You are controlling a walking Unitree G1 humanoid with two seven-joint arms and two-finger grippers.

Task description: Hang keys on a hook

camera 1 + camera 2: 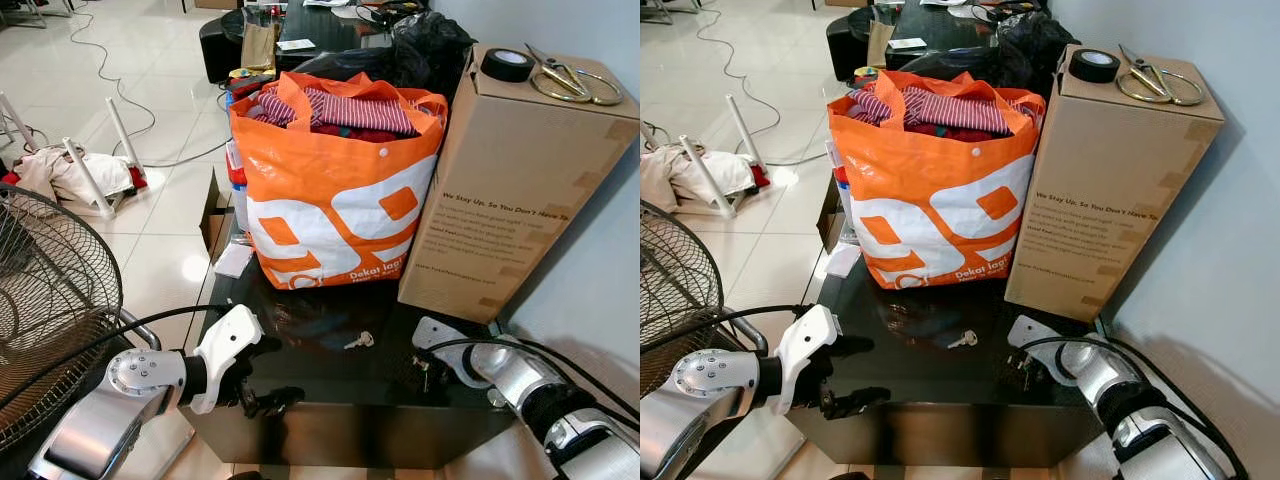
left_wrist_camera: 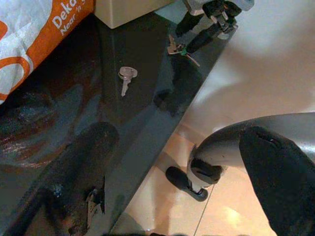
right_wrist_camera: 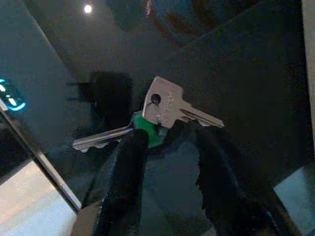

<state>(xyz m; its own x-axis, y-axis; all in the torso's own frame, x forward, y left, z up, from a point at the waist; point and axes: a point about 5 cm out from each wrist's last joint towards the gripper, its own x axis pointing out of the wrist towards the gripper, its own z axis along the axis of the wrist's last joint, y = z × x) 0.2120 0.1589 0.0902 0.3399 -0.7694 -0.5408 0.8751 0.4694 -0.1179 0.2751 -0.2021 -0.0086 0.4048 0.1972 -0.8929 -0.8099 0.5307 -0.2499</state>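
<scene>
Green key tag mostly hidden behind right gripper; grip open.
</scene>
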